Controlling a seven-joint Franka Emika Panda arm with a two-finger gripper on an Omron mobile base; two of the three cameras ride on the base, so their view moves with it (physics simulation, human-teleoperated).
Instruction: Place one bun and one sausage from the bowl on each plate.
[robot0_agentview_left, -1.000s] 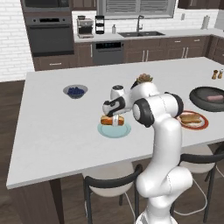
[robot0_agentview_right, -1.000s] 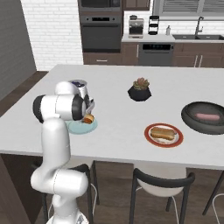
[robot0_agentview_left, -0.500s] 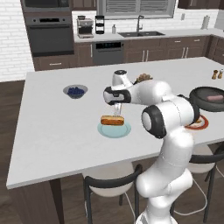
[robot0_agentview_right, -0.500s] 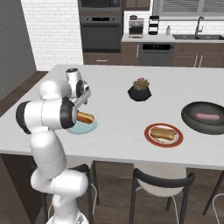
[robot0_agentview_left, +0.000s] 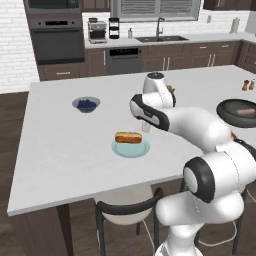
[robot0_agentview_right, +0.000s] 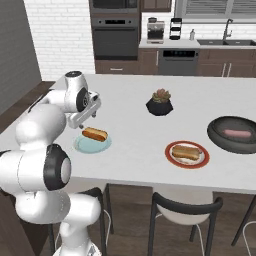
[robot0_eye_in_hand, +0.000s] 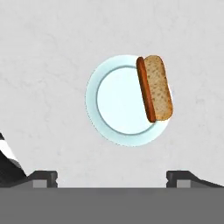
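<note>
A golden-brown bun (robot0_eye_in_hand: 158, 87) lies on the pale blue plate (robot0_eye_in_hand: 118, 105), at its rim and partly over the edge. My gripper (robot0_eye_in_hand: 111, 177) hangs open above the plate with nothing between its fingertips (robot0_eye_in_hand: 43, 177). In the base views the gripper (robot0_agentview_left: 145, 126) (robot0_agentview_right: 80, 122) is just beside the bun (robot0_agentview_left: 128, 137) (robot0_agentview_right: 95, 134) and above it. The red-rimmed plate (robot0_agentview_right: 172, 159) holds a bun (robot0_agentview_right: 186, 151) with a sausage against it. The dark bowl (robot0_agentview_right: 220, 140) at the right holds one pinkish sausage (robot0_agentview_right: 237, 133) (robot0_agentview_left: 245, 112).
A small grey bowl of blue berries (robot0_agentview_left: 86, 104) sits at the counter's left. A black plant pot (robot0_agentview_right: 160, 102) stands mid-counter behind the plates. Chairs stand at the counter's near edge. The sink and ovens line the back wall.
The bun was let go onto the blue plate and now lies there. The hand has lifted off it and the arm has drawn back toward its base.
</note>
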